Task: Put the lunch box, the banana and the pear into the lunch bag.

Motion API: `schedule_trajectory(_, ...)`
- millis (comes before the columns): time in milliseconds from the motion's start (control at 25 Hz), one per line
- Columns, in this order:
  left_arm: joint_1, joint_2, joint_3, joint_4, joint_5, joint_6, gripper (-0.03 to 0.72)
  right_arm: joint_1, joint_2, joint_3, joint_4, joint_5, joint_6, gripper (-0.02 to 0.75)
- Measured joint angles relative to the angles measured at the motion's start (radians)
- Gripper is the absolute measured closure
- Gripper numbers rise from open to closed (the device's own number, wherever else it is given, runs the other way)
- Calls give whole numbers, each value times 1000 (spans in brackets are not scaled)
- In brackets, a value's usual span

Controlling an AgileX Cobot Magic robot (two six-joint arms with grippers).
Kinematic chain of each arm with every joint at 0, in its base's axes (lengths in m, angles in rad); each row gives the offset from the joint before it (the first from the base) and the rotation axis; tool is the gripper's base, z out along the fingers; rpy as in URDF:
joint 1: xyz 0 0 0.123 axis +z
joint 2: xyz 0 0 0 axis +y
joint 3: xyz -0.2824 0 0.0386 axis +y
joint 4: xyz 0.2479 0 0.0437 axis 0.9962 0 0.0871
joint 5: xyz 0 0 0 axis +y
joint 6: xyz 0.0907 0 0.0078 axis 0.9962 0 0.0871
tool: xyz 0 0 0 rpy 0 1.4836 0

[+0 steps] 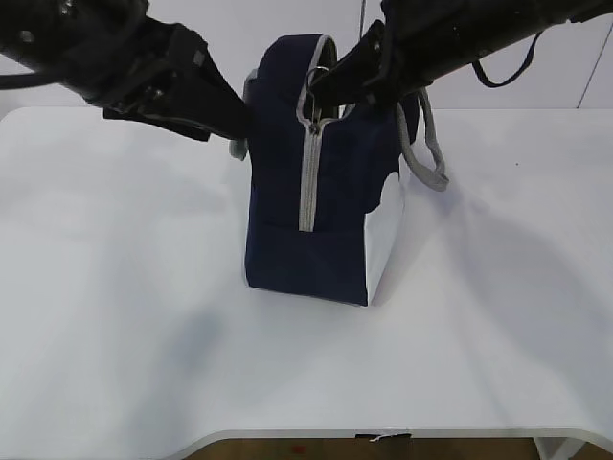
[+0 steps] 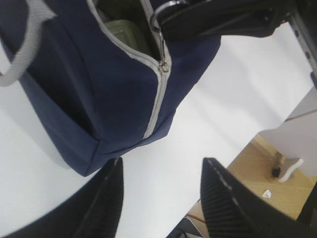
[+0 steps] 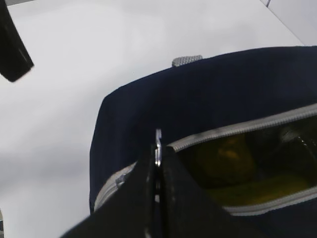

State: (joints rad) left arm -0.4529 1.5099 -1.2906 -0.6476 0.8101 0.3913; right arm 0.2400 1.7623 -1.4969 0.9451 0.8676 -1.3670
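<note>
The navy lunch bag [image 1: 316,192] stands upright mid-table, its zipper partly open at the top. My right gripper [image 1: 318,88] is shut on the zipper's ring pull [image 3: 157,144], [image 2: 159,15] at the top of the bag. Through the opening, the right wrist view shows the yellow pear [image 3: 228,158] and, beside it, the banana [image 3: 265,191]. In the left wrist view the sage-green lid of the lunch box [image 2: 121,29] shows inside the bag. My left gripper [image 2: 161,171] hovers by the bag's upper left side [image 1: 238,134], open with nothing between its fingers.
One grey handle [image 1: 429,153] hangs down the bag's right side; another [image 2: 22,44] loops over the other side. The white table [image 1: 115,287] spreads all round the bag. Its front edge [image 1: 306,436] is close below.
</note>
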Motion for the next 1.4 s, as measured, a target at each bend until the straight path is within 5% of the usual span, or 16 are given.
schedule_trajectory(600, 0, 104, 0, -123, -72, 95, 305, 0, 0, 0, 22, 0, 2, 731)
schedule_trajectory(1400, 0, 146, 0, -124, -187, 124, 289, 0, 0, 0, 41, 0, 3, 731)
